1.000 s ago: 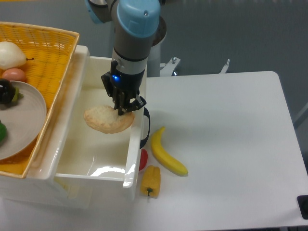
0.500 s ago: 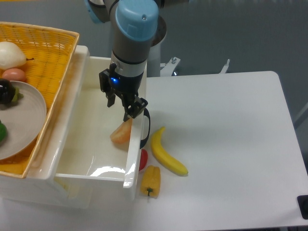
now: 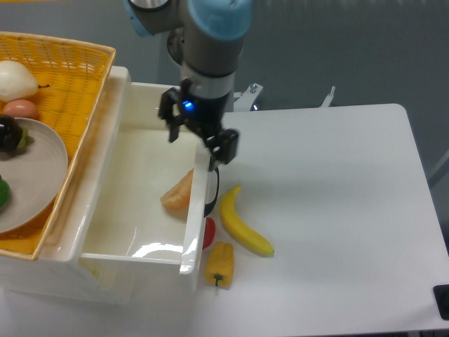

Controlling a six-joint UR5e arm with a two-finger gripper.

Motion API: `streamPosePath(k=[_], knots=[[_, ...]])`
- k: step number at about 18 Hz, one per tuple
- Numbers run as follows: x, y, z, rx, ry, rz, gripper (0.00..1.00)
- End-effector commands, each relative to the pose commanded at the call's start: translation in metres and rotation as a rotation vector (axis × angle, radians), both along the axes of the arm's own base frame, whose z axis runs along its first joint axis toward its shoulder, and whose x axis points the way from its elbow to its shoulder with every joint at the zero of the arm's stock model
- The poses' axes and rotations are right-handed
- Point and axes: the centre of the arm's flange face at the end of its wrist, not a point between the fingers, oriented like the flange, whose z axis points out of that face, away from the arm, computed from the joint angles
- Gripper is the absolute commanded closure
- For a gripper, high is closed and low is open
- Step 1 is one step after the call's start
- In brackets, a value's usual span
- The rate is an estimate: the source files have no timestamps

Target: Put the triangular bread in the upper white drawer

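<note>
The triangular bread [image 3: 178, 194] lies inside the upper white drawer [image 3: 98, 210], tilted up against the drawer's right wall with its orange-brown crust showing. My gripper [image 3: 198, 138] hangs above the drawer's right rim, higher than the bread and apart from it. Its two dark fingers are spread wide with nothing between them, so it is open.
A yellow banana [image 3: 243, 222], a yellow bell pepper [image 3: 219, 264] and a small red thing [image 3: 208, 232] lie on the white table right of the drawer. A yellow wicker basket [image 3: 66, 70] with a plate and other food sits at the left.
A second ago the gripper held the bread flat over the drawer. It let go, the bread dropped against the right wall, and the gripper has since risen and shifted right.
</note>
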Motion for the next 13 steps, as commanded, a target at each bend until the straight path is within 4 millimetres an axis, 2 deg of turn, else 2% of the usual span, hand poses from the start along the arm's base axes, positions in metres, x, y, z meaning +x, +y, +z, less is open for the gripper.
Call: streamPosePath(k=[4, 8, 11, 13], knots=[[-0.046, -0.041, -0.006, -0.015, -0.01, 0.113, 0.0], [-0.074, -0.066, -0.031, -0.19, 0.05, 0.189, 0.0], [-0.11, -0.08, -0.067, -0.237, 0.018, 0.203, 0.0], [-0.132, -0.081, -0.089, -0.243, 0.031, 0.13, 0.0]])
